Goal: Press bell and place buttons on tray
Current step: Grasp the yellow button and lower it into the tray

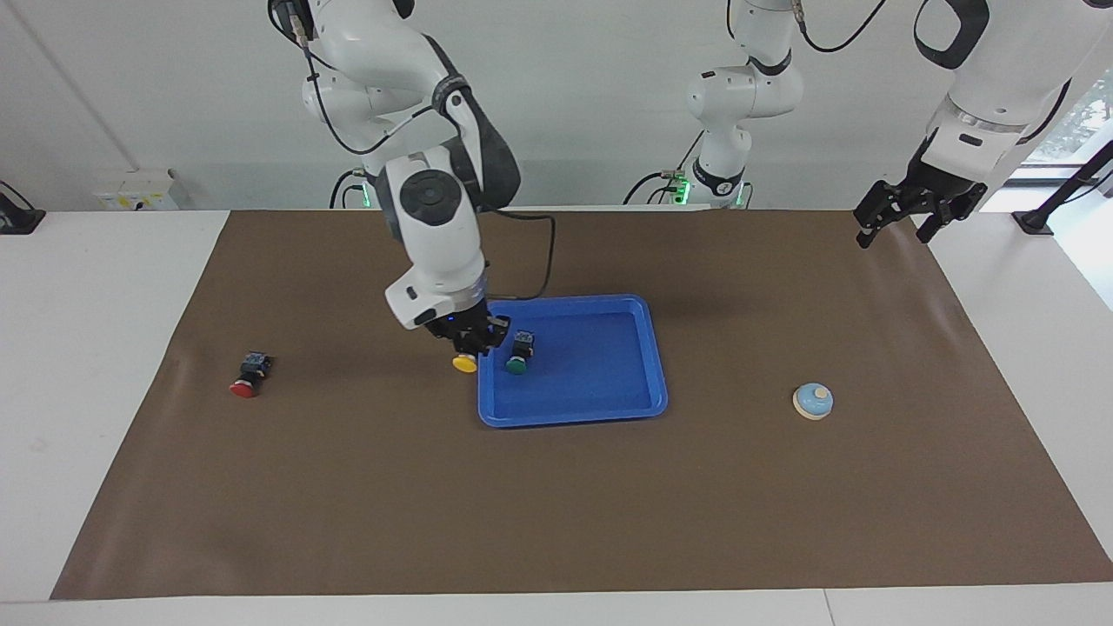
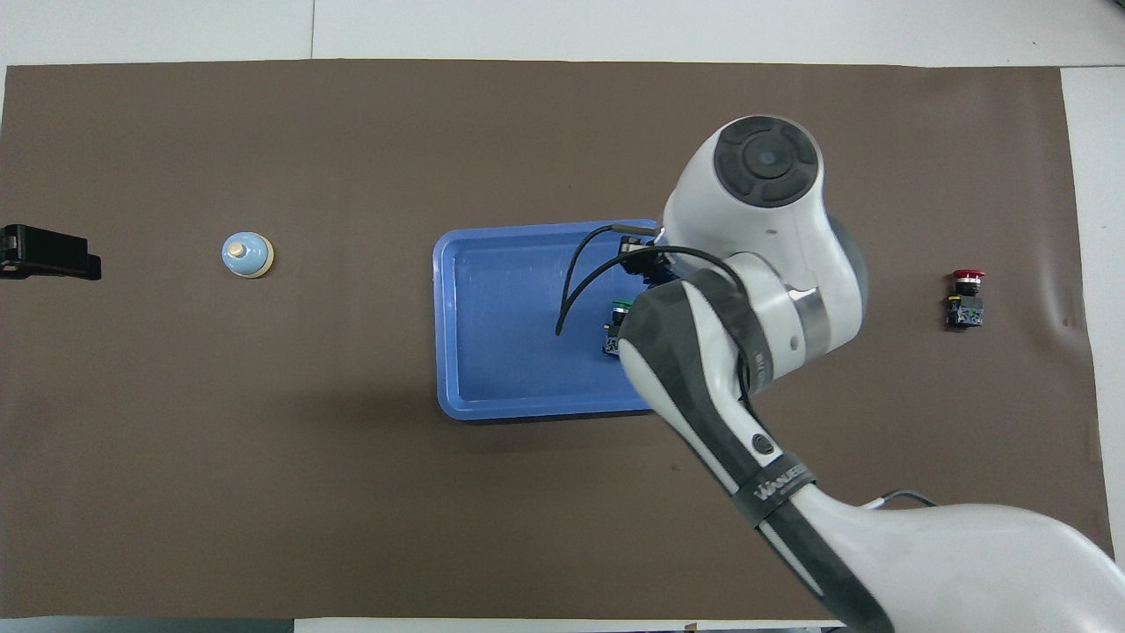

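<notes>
- Here, right gripper (image 1: 474, 346) clamps the yellow button (image 1: 465, 363), hanging over the tray (image 1: 609, 409) rim for release beside the green button (image 1: 517, 365).
- Left gripper (image 1: 904, 213) waits spread wide; bell (image 1: 813, 401) and red button (image 1: 244, 388) lie well apart.

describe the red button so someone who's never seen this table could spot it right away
Start at the blue tray mid-table and move toward the right arm's end of the brown mat. The red button lies there alone on its side, the only button outside the tray and not in a gripper.
</notes>
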`<action>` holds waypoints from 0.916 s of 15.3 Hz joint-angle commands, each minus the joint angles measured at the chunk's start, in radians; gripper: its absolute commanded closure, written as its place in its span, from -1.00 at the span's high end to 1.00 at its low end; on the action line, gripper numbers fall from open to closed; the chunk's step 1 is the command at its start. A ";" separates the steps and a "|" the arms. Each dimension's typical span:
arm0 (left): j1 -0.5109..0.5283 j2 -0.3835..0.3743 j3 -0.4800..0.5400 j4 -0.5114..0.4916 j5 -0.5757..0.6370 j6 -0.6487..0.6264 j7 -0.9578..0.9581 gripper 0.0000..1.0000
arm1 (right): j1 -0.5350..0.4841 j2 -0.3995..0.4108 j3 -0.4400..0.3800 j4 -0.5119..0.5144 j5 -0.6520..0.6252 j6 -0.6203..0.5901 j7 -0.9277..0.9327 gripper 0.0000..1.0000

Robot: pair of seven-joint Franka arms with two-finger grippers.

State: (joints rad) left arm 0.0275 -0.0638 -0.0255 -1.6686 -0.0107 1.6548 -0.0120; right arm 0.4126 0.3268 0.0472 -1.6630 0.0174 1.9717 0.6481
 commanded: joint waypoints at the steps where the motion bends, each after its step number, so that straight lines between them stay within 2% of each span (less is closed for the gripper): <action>1: -0.008 -0.008 0.006 -0.010 0.014 0.000 0.003 1.00 | 0.095 0.027 -0.006 0.017 0.042 0.062 0.053 -1.00; 4: -0.008 -0.008 0.007 -0.010 0.014 0.002 0.003 1.00 | 0.167 0.084 -0.006 0.014 0.046 0.154 0.067 -1.00; 8: -0.008 -0.008 0.006 -0.010 0.014 0.002 0.003 1.00 | 0.212 0.133 -0.006 -0.017 0.032 0.223 0.067 -1.00; 11: -0.008 -0.008 0.006 -0.010 0.014 0.002 0.003 1.00 | 0.212 0.127 -0.007 -0.096 0.032 0.300 0.061 -1.00; 14: -0.008 -0.008 0.006 -0.010 0.014 0.002 0.003 1.00 | 0.196 0.123 -0.007 -0.127 0.032 0.328 0.054 -1.00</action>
State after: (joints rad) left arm 0.0275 -0.0638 -0.0255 -1.6686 -0.0107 1.6548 -0.0120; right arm 0.6223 0.4790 0.0401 -1.7439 0.0412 2.2660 0.7183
